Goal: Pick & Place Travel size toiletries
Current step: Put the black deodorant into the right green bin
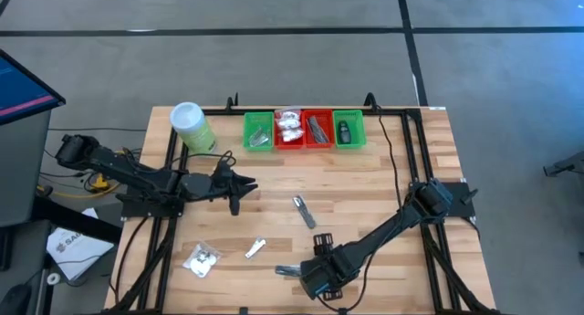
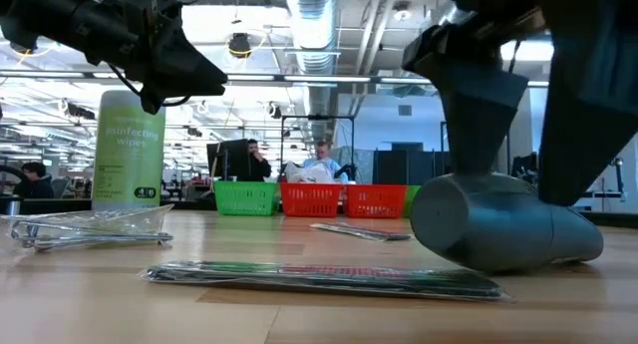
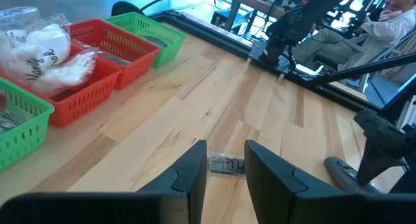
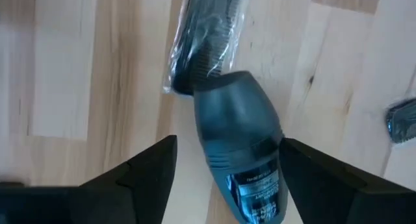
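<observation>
My right gripper (image 4: 229,146) is low over the table's near edge (image 1: 308,275), open. Its fingers stand on either side of a dark grey-blue roll-on bottle (image 4: 240,143) that lies on its side on the wood (image 2: 498,224). Just left of the bottle lies a dark comb in a clear wrapper (image 4: 208,39) (image 2: 319,277). My left gripper (image 3: 224,149) hovers open at the table's left-middle (image 1: 245,189), pointing toward another wrapped dark comb. A white packet (image 1: 201,258) and a clear bag with small white pieces lie flat near the left front.
Green and red trays (image 1: 304,130) stand in a row at the far edge; some hold white packets (image 3: 45,52) and dark pieces. A light-green canister with a white lid (image 1: 192,125) stands left of them. People sit in the room beyond the table (image 2: 321,163).
</observation>
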